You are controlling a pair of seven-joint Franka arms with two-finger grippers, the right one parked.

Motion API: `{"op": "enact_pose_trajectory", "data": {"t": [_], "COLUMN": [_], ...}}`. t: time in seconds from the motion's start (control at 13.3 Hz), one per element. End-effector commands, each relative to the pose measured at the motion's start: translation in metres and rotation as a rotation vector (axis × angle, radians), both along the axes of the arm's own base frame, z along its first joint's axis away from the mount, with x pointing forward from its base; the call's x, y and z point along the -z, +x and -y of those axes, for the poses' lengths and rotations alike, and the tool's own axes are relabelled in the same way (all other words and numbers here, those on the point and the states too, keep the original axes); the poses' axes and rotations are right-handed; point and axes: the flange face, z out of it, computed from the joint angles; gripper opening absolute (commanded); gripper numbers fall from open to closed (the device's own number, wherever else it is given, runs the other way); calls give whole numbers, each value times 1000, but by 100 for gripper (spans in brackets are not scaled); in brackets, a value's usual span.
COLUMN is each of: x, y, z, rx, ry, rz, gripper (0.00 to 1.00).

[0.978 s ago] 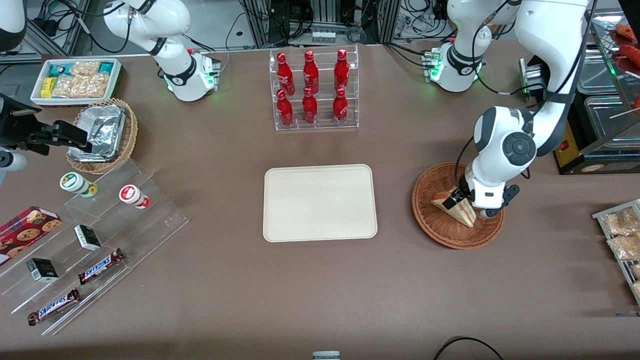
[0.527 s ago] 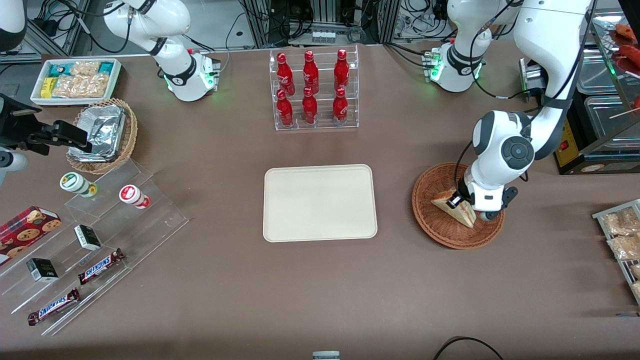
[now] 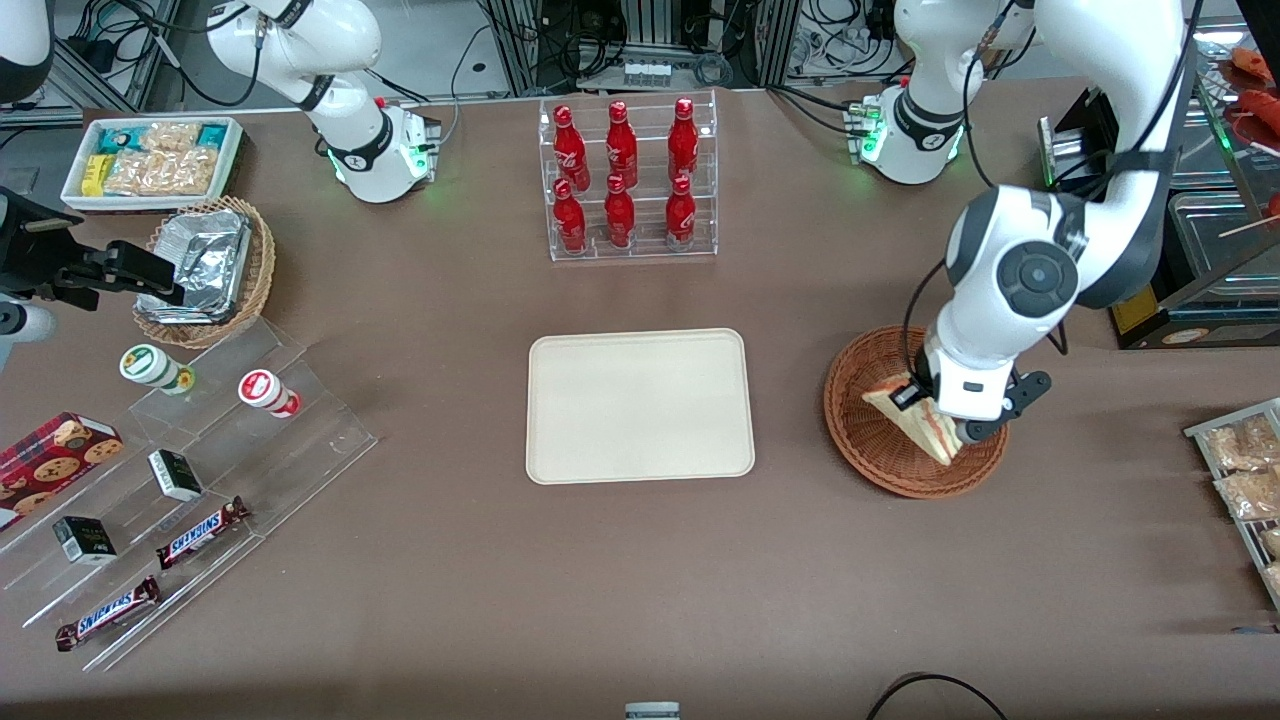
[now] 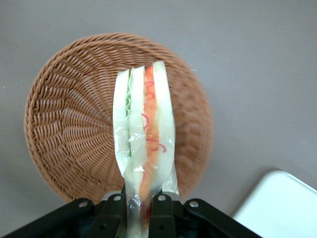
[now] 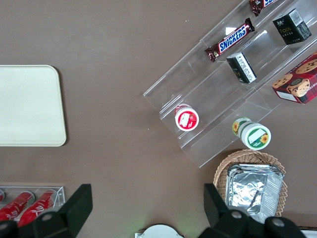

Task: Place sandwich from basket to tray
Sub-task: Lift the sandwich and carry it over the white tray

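Note:
The clear-wrapped sandwich (image 3: 928,428), white bread with orange-red and green layers, hangs over the round reddish-brown basket (image 3: 868,440). My gripper (image 3: 918,398) is shut on one end of the wedge. In the left wrist view the sandwich (image 4: 143,129) sticks out from between the two black fingers (image 4: 115,218) of my gripper (image 4: 137,214), with the basket (image 4: 69,124) below it. The cream tray (image 3: 640,405) lies flat at the table's middle, beside the basket toward the parked arm's end. A corner of the tray (image 4: 282,208) shows in the wrist view.
A clear rack of red bottles (image 3: 627,180) stands farther from the camera than the tray. Toward the parked arm's end are a stepped acrylic shelf with candy bars (image 3: 200,470), a lighter foil-filled basket (image 3: 205,270) and a white snack bin (image 3: 150,160). Snack packets (image 3: 1245,470) lie at the working arm's end.
The working arm has risen over the last second, and the sandwich has come up with the gripper off the basket's floor. The tray and basket have not moved.

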Motion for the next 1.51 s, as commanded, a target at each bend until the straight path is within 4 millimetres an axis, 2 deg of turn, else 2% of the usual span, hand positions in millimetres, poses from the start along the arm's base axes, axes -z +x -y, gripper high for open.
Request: {"op": "enact_pose_trajectory", "data": {"t": [0.0,0.15,0.3,0.45,0.68,0.9,1.13,1.43], "x": [-34,-38,-36,-9,47,83,119,148], "y": [5,-5,-25,-54,-80,-87,-99,-99], "z": [71,119,179,236,301,339,360,368], "rx": [93,162,202,274,375,419,491,527], "ry": [16,8,-5,-3,5,-3,21,17], "rz": [-15,-15,-9,-39,-99,-123,-92,-54], "gripper": [0,0,0,0,0,0,0,0]}}
